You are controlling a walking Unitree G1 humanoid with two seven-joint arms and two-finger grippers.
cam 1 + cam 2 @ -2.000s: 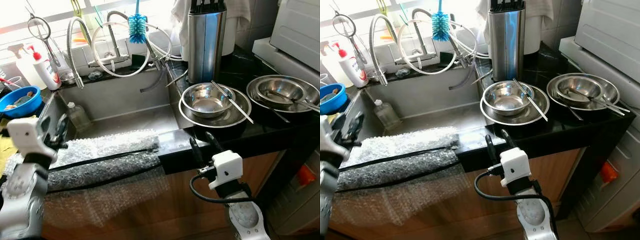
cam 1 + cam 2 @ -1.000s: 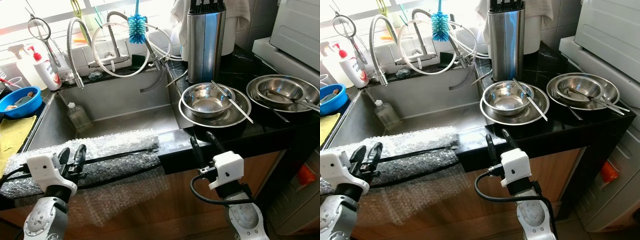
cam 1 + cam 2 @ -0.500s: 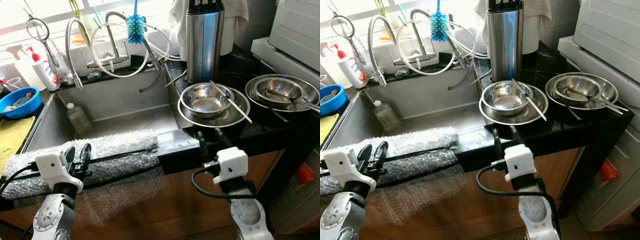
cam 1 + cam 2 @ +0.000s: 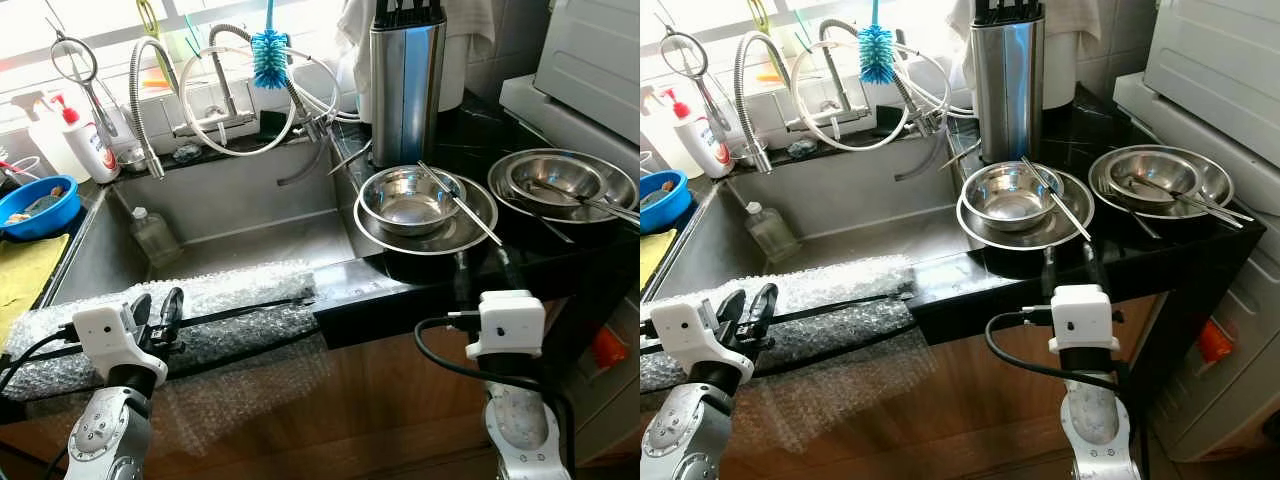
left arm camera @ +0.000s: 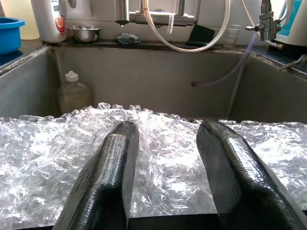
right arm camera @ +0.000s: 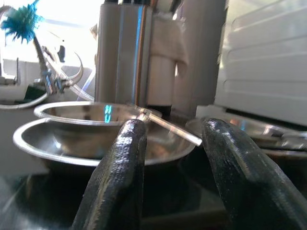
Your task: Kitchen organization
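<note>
Two pincers, both with fingers apart: the right pincer has swung toward 3 o'clock, now under the two nested bowls; two more bowls sit at 2 o'clock on the tabletop. The left pincer stays over the bubble wrap.

Two nested steel bowls sit upright on the black counter — a second pair right of them, utensils across both.

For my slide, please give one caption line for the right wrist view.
Open right gripper at the black counter edge, facing two nested steel bowls with a metal chopstick across them.
</note>
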